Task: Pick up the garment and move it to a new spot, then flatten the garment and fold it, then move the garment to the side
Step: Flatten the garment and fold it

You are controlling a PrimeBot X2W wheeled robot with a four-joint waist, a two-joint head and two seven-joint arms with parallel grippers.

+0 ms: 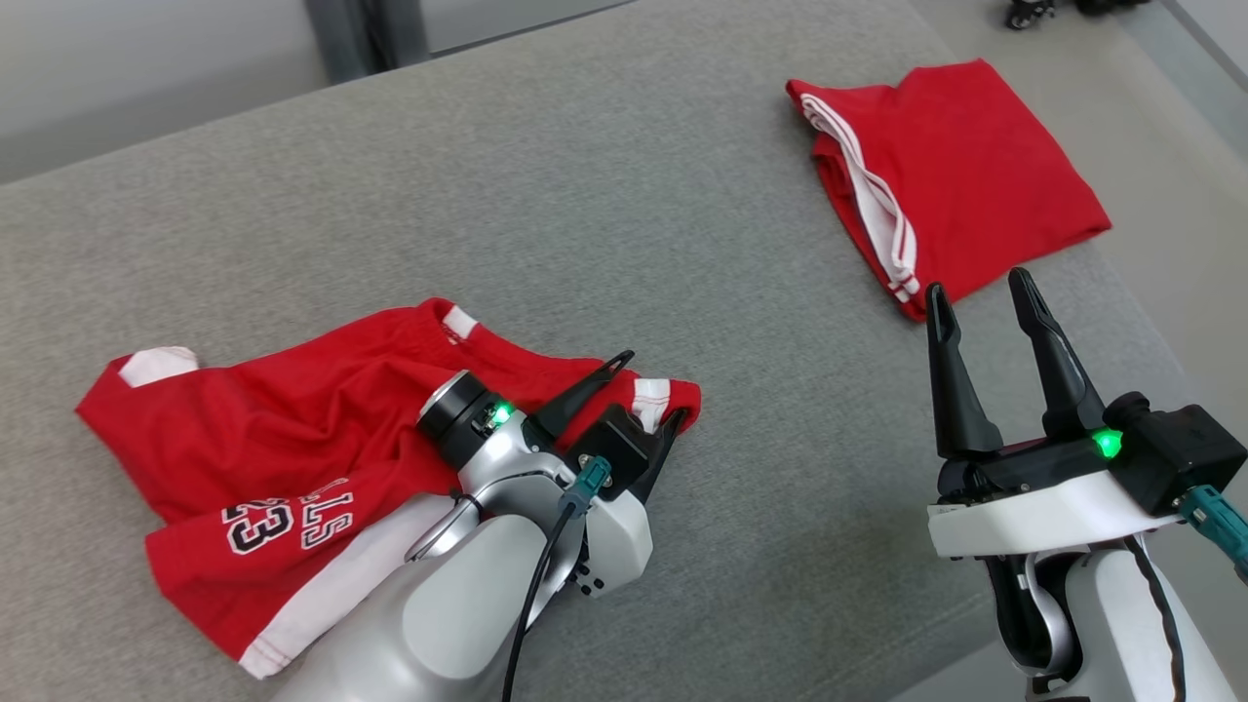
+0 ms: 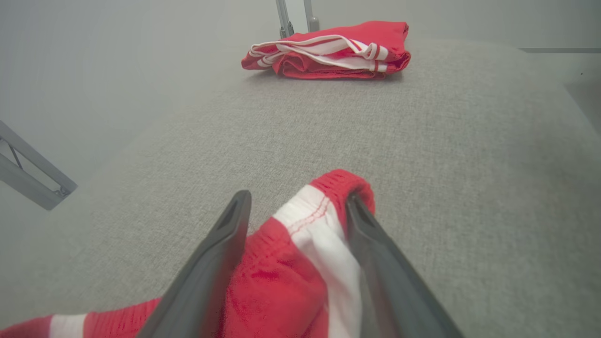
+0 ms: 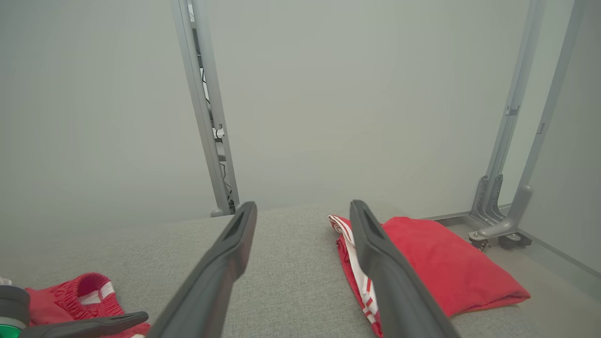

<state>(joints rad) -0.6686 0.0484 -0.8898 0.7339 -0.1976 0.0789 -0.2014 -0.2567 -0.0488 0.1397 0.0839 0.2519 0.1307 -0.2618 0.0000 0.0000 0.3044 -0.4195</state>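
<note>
Garment [image 2: 281,281] hem inside open left hand [image 2: 296,196], wrist view; "23" print [image 1: 255,525], open right hand [image 1: 977,283], head view.

You see the tabletop [image 1: 585,195] covered in coarse, matt grey woven cloth. The garment [image 1: 292,439] is soft red knit fabric, ribbed at the waist. The left pincer [image 1: 653,388] and right pincer [image 1: 978,283] have matt dark plastic fingers; the frame posts [image 3: 209,117] are smooth grey metal.
</note>
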